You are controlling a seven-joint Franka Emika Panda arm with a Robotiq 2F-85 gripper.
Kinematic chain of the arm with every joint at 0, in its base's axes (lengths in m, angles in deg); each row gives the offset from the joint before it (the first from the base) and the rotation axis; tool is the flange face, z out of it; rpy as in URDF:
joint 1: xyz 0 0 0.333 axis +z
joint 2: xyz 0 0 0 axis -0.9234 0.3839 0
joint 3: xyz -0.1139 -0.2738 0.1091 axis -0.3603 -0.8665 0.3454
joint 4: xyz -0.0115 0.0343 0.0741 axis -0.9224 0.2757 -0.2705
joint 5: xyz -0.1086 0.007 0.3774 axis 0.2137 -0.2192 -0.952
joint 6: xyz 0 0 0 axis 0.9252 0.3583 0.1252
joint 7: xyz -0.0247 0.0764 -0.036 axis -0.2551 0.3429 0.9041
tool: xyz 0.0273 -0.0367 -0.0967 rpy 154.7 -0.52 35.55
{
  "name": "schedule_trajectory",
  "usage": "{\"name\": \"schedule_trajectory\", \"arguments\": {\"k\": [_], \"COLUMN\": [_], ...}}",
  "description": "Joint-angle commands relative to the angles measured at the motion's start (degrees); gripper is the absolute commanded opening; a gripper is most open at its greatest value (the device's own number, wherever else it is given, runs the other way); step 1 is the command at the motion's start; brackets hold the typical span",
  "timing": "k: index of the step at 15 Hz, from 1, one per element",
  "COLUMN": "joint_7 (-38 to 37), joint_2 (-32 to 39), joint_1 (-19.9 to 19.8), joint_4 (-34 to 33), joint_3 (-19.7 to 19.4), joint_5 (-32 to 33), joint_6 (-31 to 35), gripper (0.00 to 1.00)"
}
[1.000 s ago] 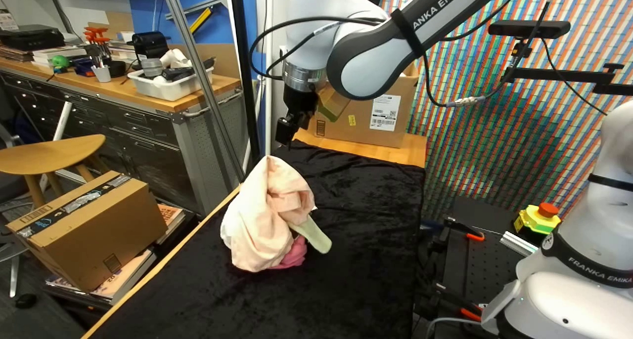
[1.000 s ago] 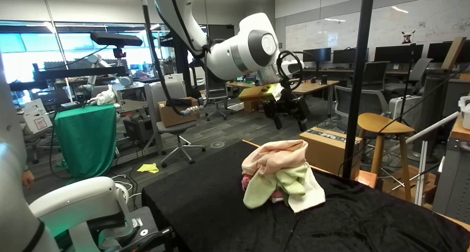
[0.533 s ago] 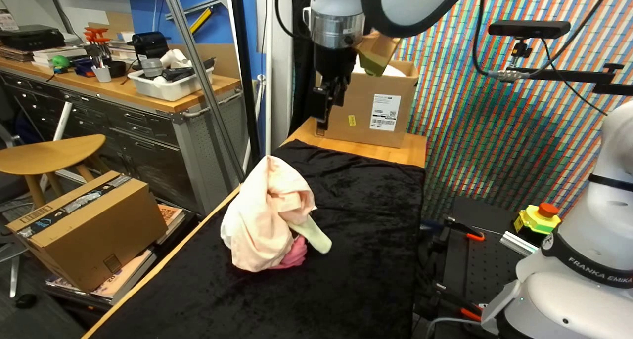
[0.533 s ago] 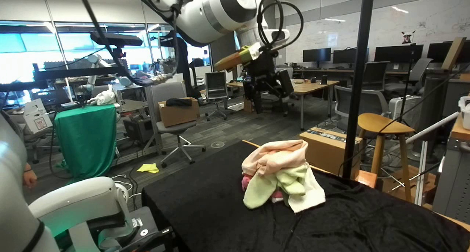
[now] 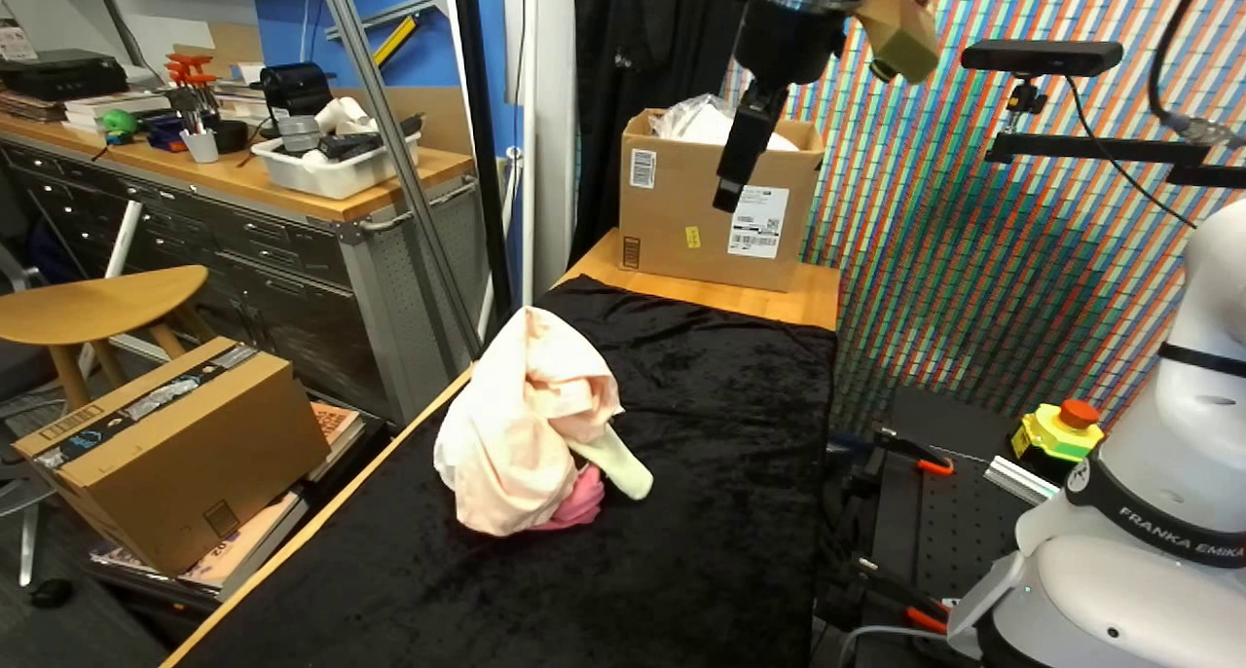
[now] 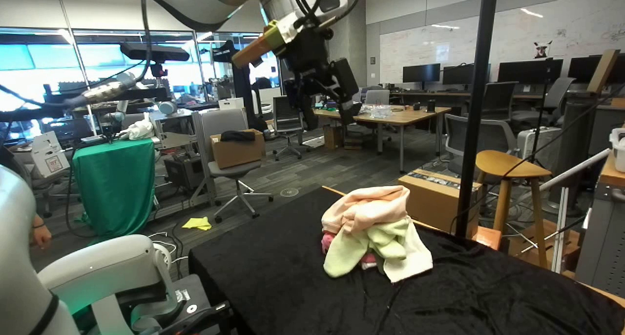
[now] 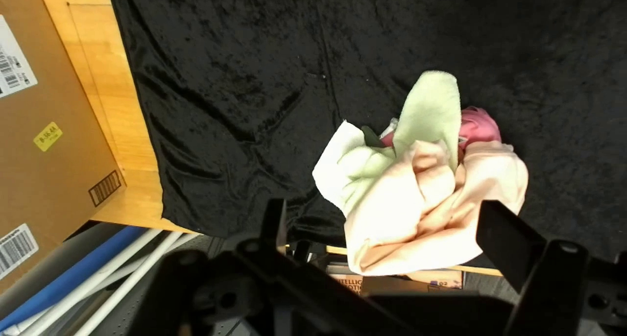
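The end effector (image 6: 329, 120) hangs high, its jaws spread wide on nothing, well apart from the peach cloth (image 6: 367, 202). That slumps above the black cover (image 5: 720, 454) of the bench (image 5: 808, 298), probably propped by the bunched green cloth (image 6: 344, 257) and pink cloth (image 5: 581, 502).

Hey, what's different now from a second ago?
The gripper moved up and back toward the robot's base. It didn't grab or drop anything; it's still open and empty. The pile of cloths stayed put on the black table cover.

Wrist view looks down; exterior views slant, sharing the cloths (image 5: 531, 425)
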Motion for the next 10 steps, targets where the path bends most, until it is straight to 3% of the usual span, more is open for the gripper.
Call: {"name": "schedule_trajectory", "arguments": {"k": [1, 4, 5, 10], "joint_7": [4.41, 6.78, 4.86, 4.95], "joint_2": [-9.57, -11.67, -9.23, -9.21], "joint_1": [-0.73, -0.79, -1.63, -1.92], "joint_4": [6.74, 7.66, 6.35, 6.81], "joint_3": [-0.27, -1.25, 0.51, 0.90], "joint_5": [-3.05, -4.79, -3.89, -3.86], "joint_6": [1.41, 0.27, -0.01, -0.10], "gripper": [1.00, 1.00, 1.00, 1.00]}}
